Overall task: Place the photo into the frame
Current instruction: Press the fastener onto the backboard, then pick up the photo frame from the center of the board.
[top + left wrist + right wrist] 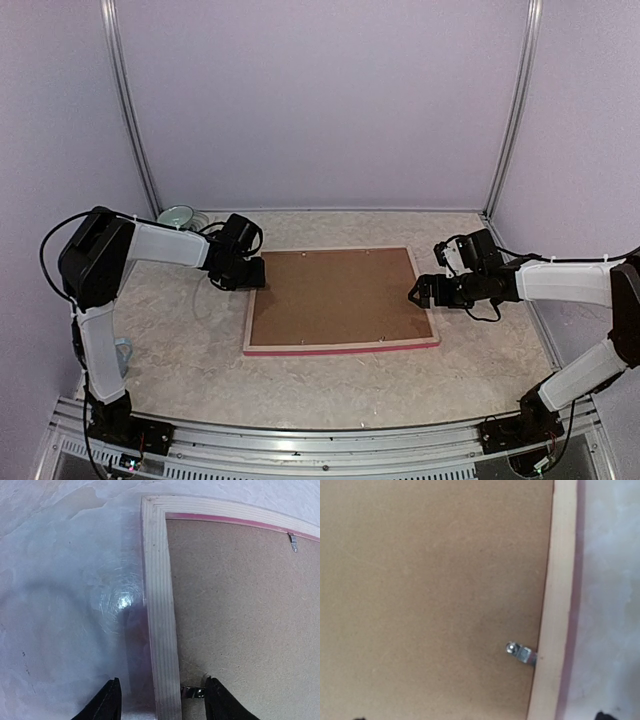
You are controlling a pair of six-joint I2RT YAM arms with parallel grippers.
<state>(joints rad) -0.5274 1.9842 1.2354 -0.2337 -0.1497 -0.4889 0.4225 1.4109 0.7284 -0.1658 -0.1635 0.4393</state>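
Observation:
The frame lies face down in the middle of the table, pale wood up and pink along its near edge. A plain brown backing board fills it, and the photo is hidden. My left gripper hangs over the left rail, open, one finger on the table side and the other over the board beside a small metal tab. My right gripper is at the right rail, open wide, with only its fingertips showing at the bottom of the right wrist view. A metal tab lies between them.
A pale green round object sits at the back left near the wall. Another metal tab sticks out from the far rail. Walls with aluminium posts enclose the table on three sides.

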